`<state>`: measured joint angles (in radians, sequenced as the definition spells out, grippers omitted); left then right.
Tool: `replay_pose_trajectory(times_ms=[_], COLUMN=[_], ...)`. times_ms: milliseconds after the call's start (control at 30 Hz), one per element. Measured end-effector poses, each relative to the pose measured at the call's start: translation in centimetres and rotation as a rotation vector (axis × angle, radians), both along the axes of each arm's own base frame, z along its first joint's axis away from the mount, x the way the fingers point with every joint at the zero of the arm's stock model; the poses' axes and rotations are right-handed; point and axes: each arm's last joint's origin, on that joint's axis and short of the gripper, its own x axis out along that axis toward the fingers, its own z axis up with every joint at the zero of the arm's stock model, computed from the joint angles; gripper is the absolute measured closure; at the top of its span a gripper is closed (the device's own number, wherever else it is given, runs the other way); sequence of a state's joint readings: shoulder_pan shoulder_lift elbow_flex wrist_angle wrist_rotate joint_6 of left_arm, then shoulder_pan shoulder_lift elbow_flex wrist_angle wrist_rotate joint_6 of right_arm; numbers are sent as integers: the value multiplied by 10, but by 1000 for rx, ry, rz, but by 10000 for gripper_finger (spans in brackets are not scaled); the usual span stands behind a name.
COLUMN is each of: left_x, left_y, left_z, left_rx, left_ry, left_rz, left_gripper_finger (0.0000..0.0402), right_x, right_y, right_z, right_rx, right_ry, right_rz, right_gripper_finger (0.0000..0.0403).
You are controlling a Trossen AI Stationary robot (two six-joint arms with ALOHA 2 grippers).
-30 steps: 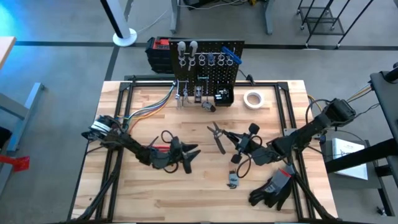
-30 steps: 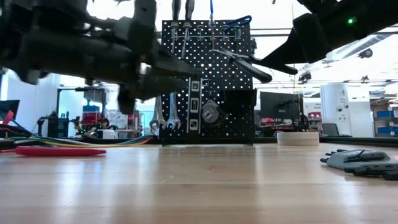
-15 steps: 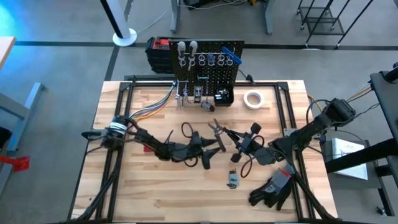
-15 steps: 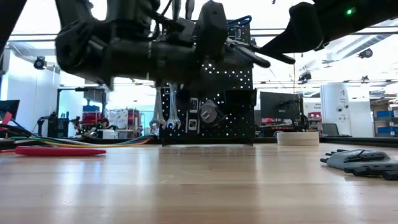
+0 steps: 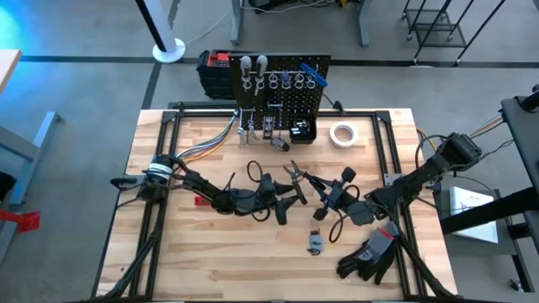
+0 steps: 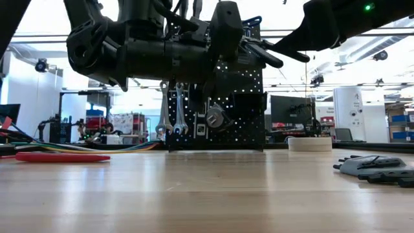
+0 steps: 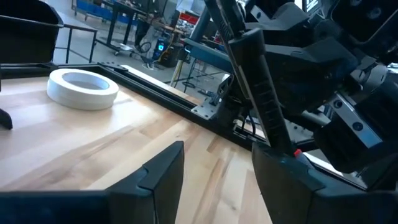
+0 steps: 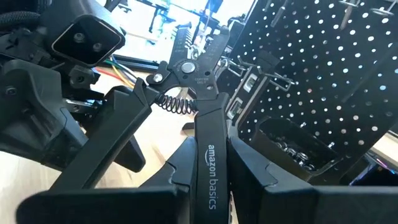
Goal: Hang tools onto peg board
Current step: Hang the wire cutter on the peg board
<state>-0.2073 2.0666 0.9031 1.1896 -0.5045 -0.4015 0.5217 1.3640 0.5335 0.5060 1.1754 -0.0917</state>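
Black pliers hang above the table's middle with their handles spread, and my right gripper is shut on them. My left gripper stands open right beside them. The pliers' free handle runs down to one of its fingers. The upright black peg board stands at the far edge with wrenches and other tools hanging from it. A red-handled tool lies on the table under my left arm. My right gripper pinches one pliers handle between its two fingers, which lie along the handle, coming roughly level from the table's right. The pliers are lifted clear, with their jaws pointing away toward the peg board. My left gripper is at the end of the free handle; I cannot tell whether it touches it.
A white tape roll lies right of the board's small black bin. Black gloves lie at the near right, and a small tool lies near them. A red-and-black box stands behind the board. Coloured cables cross the far left.
My left gripper has travelled toward the table's right edge, staying level above the wood, until it reached the pliers held by my right gripper. The red-handled tool stays on the table behind it. My right gripper has kept the pliers almost still.
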Motion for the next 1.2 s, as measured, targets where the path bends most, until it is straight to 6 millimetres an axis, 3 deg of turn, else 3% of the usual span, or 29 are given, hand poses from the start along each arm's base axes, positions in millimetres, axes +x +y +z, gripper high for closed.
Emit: replay_pose_trajectory(times_ms=[467,733,1033,1100,1200], left_x=[5,3,6,7,7], left_y=[-1,-10,11,17,22], left_z=[5,8,7,8,8], left_rx=[2,-23,-66,-67,-69], left_ry=[-18,-39,-45,-50,-54], left_rz=[-65,-327,-162,-126,-109], left_gripper_finger=[223,223,223,223,223], right_x=[-1,-3,-3,-3,-3], right_y=[-1,-2,0,3,3], right_z=[1,1,1,2,2], right_rx=[-28,-107,-70,-50,-50], right_ry=[-2,40,21,9,8], right_rz=[-44,-123,-80,-52,-49], right_gripper_finger=[351,351,355,394,399])
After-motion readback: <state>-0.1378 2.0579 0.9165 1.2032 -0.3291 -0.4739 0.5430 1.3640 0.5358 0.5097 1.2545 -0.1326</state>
